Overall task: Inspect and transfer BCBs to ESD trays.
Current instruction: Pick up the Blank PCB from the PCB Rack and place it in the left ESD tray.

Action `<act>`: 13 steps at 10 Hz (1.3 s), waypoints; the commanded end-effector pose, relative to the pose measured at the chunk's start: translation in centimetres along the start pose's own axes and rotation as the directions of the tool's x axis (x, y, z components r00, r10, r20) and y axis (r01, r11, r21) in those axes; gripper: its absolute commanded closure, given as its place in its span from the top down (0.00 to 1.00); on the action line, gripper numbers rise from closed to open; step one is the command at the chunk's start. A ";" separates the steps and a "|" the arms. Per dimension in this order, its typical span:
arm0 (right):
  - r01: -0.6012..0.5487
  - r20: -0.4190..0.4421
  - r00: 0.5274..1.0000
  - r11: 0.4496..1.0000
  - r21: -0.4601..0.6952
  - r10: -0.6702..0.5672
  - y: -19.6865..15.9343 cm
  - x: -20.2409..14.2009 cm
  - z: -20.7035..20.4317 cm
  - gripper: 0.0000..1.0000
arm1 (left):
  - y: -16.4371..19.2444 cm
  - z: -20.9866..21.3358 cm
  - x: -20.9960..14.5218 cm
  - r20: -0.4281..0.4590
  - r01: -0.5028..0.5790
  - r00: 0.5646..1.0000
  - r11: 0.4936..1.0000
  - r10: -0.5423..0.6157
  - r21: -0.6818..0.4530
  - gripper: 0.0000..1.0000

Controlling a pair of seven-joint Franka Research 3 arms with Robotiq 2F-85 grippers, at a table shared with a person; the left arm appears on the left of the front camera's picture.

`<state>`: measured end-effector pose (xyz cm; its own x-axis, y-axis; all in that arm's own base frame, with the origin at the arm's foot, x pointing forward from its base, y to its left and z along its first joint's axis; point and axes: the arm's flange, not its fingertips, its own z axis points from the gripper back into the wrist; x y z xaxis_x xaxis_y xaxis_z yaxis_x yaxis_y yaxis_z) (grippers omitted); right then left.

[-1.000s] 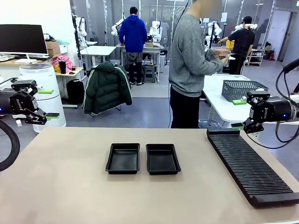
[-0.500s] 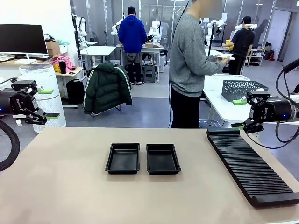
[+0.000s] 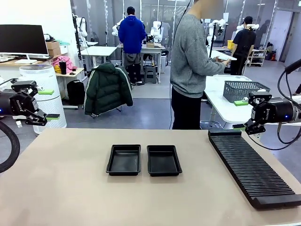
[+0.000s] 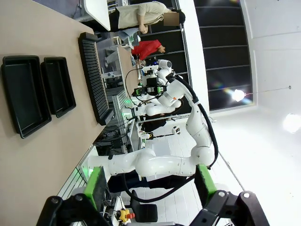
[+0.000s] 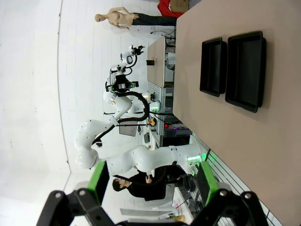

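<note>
Two black ESD trays lie side by side at mid-table, the left tray (image 3: 124, 159) and the right tray (image 3: 163, 160), both with nothing in them. They show again in the left wrist view (image 4: 26, 94) and in the right wrist view (image 5: 245, 69). The BCBs are out of view. My left gripper (image 3: 49, 104) hovers open beyond the table's left edge, fingers spread on air (image 4: 150, 183). Off the far right corner, my right gripper (image 3: 241, 114) is open too, holding nothing (image 5: 153, 183). A person in a grey sweater (image 3: 190, 61) stands side-on across the table, holding a pale flat thing (image 3: 222, 57) too small to tell.
A long black ribbed rack (image 3: 254, 167) runs down the table's right side, its far end just under my right gripper. Behind it stands a white side table with a grey mesh basket (image 3: 244, 89). A white cylinder (image 3: 42, 94) stands behind my left gripper.
The person's hands have shifted slightly with the pale thing. Both arms and the trays have not moved.
</note>
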<state>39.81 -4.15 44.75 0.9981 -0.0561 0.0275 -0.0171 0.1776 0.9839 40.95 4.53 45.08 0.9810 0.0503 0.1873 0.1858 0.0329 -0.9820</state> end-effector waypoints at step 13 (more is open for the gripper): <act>-0.003 -0.001 1.000 1.000 0.000 0.003 0.1 -0.1 -0.1 1.00 | 0.0 0.0 0.0 0.001 0.000 1.000 1.000 0.000 -0.001 1.00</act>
<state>39.81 -4.16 44.75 0.9980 -0.0561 0.0275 -0.0171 0.1776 0.9839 40.95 4.53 45.08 0.9810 0.0503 0.1873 0.1858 0.0329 -0.9820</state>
